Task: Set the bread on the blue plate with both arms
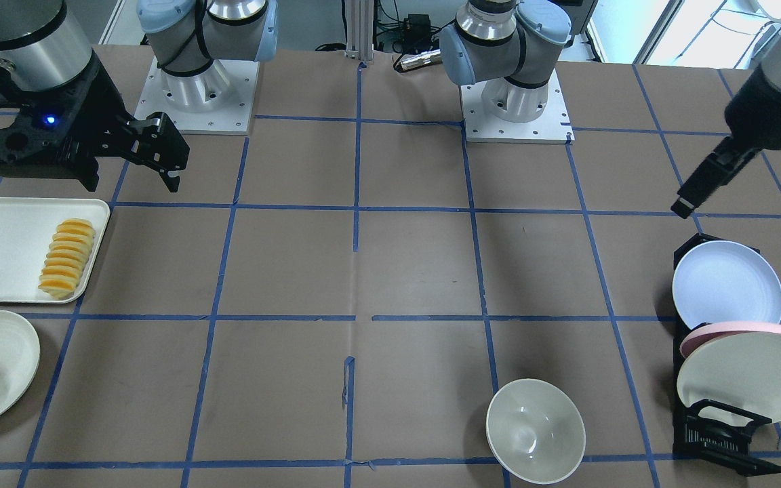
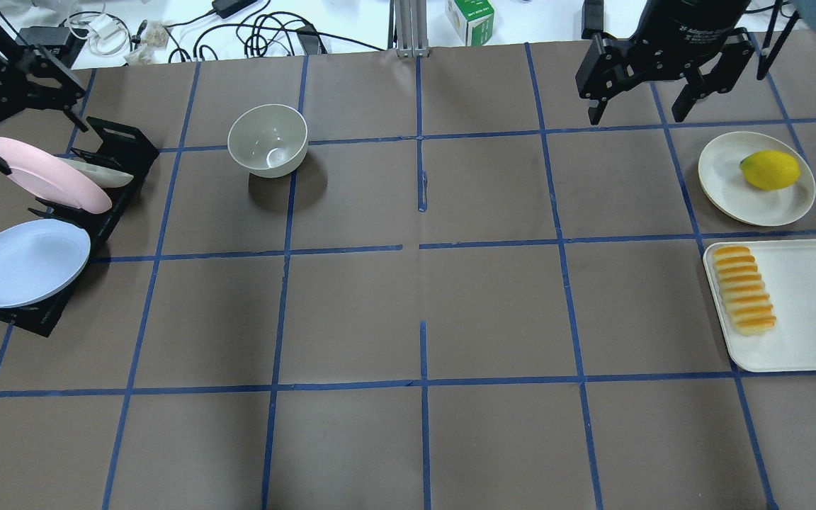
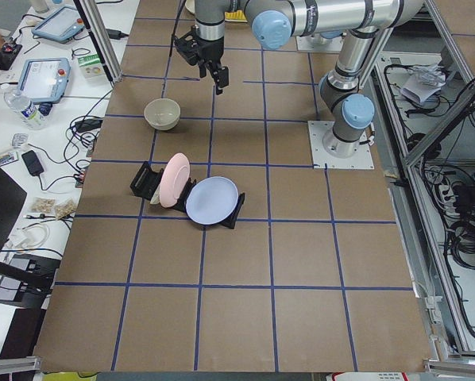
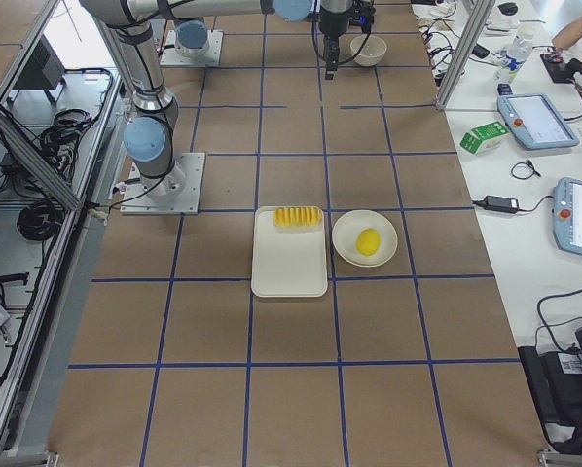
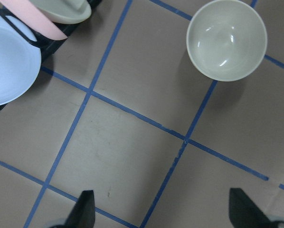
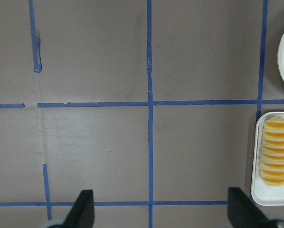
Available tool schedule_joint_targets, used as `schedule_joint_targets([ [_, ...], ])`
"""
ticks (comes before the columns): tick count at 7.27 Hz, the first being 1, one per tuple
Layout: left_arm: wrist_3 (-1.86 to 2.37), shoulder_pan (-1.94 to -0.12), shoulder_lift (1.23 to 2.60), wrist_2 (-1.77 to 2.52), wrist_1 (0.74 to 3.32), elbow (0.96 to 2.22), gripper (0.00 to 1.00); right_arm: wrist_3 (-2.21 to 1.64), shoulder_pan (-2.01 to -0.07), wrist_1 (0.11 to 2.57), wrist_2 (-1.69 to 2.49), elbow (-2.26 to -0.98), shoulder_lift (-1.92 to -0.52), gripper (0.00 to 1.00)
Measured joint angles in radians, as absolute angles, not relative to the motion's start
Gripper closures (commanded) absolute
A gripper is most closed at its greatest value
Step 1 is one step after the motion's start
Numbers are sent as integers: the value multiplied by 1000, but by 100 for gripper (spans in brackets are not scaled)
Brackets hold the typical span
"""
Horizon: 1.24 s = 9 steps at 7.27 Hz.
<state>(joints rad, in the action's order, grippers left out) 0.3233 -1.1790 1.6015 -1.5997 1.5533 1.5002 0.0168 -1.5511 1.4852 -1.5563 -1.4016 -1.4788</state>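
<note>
The bread (image 2: 743, 297), a sliced orange-yellow loaf, lies along the left edge of a white tray (image 2: 812, 312) at the table's right; it also shows in the front view (image 1: 67, 256) and the right wrist view (image 6: 276, 156). The blue plate (image 2: 24, 262) leans in a black rack (image 2: 121, 145) at the table's left, and shows in the front view (image 1: 727, 285) and the left wrist view (image 5: 9, 71). My right gripper (image 2: 636, 113) is open and empty, above the table beyond the tray. My left gripper (image 1: 683, 207) is open and empty, hovering near the rack.
A pink plate (image 2: 50, 173) and a cream plate (image 2: 100, 173) also stand in the rack. A cream bowl (image 2: 268, 139) sits at the far left-centre. A cream plate (image 2: 734, 184) with a yellow fruit (image 2: 771, 170) lies beyond the tray.
</note>
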Motion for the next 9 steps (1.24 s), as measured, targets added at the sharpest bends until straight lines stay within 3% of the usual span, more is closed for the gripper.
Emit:
schedule_joint_targets([
  [4,317,-804,1709,-1589,1393,1618,0,42,-1527,1479,-1578,-1418,-1481,0],
  [5,312,-777,1746,-1588,1288,1665,0,65,-1505,1477,-1593,-1433,-1484,0],
  [7,274,-760,1817,-1592,1193,1718,10,149,-1409,1538,-1607,-1505,-1478,0],
  [9,210,-750,1875,-1600,1139,1725,15,251,-1288,1716,-1613,-1670,-1477,0],
])
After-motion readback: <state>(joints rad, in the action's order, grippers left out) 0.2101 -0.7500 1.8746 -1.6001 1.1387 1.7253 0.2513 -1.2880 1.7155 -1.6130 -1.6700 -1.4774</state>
